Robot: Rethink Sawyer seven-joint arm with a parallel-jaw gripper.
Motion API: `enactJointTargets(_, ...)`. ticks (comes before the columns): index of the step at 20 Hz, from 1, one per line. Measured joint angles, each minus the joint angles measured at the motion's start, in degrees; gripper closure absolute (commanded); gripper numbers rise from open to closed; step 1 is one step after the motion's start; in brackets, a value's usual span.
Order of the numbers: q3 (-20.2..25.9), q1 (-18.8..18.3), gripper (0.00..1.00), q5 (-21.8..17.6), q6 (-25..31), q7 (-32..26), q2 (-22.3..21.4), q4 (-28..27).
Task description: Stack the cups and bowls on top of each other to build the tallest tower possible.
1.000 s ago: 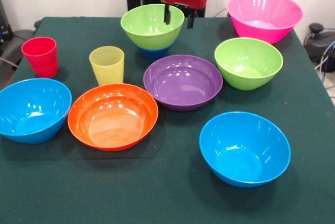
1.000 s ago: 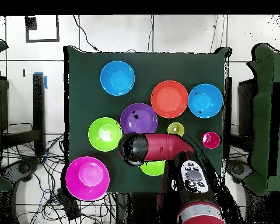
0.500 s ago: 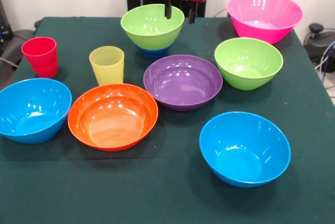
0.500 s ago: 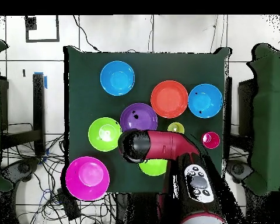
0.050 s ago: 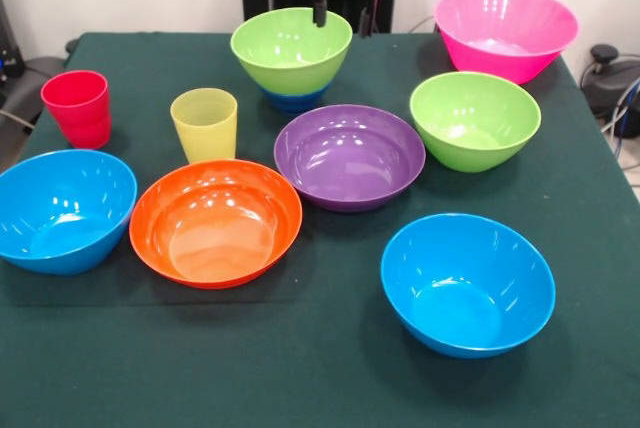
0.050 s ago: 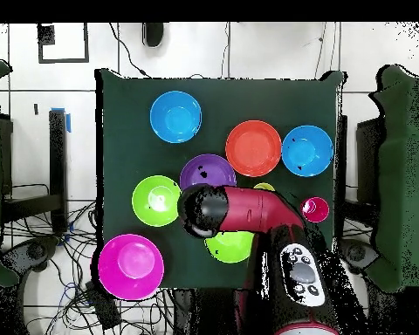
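Over the green table [image 5: 320,368], the gripper [image 5: 342,16] hangs in front of a lime green bowl [image 5: 291,48]. Its 2 dark fingers [image 5: 320,10] stand apart with nothing between them, so the claw is released. That lime green bowl sits nested on a small dark blue bowl [image 5: 293,100], of which only a low band shows beneath it; these 2 make up the tower so far.

The other bowls lie singly on the cloth. A purple bowl [image 5: 349,156] sits near the middle, with a second lime green bowl [image 5: 474,119] just beside it and a big pink bowl [image 5: 505,30] at the back corner. An orange bowl [image 5: 215,221] sits close to the purple one, a light blue bowl [image 5: 62,209] beside the orange, and another light blue bowl [image 5: 467,282] alone toward the front.

Both cups stand upright: the yellow cup [image 5: 204,123] just behind the orange bowl, the red cup [image 5: 77,107] near the table's side edge.

From overhead, the red arm [image 6: 248,212] covers part of the tower.
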Motion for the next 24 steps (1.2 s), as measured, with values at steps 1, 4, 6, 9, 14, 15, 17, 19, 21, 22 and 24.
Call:
enactJointTargets(1,0.0,0.0,0.00,0.0,0.2,0.0,0.0,-0.3)
enactJointTargets(4,0.0,0.0,0.00,0.1,1.1,0.0,0.4,-1.9)
enactJointTargets(6,0.0,0.0,0.00,0.2,1.4,0.0,0.9,-3.2)
enactJointTargets(9,0.0,0.0,0.00,0.5,1.8,0.0,2.1,-5.4)
enactJointTargets(14,0.4,0.0,0.00,1.4,2.4,0.0,3.6,-7.9)
enactJointTargets(15,0.6,0.0,0.00,1.7,2.6,0.0,3.9,-8.3)
enactJointTargets(17,0.9,0.2,0.00,2.5,3.0,0.0,4.4,-9.4)
enactJointTargets(19,1.0,0.3,0.00,2.7,3.2,0.0,4.5,-9.7)
enactJointTargets(21,1.1,0.6,0.00,3.0,3.4,0.0,4.5,-10.2)
enactJointTargets(22,1.1,0.7,0.00,3.2,3.5,0.0,4.5,-10.5)
enactJointTargets(24,1.1,0.8,0.00,3.6,3.8,0.0,4.5,-10.8)
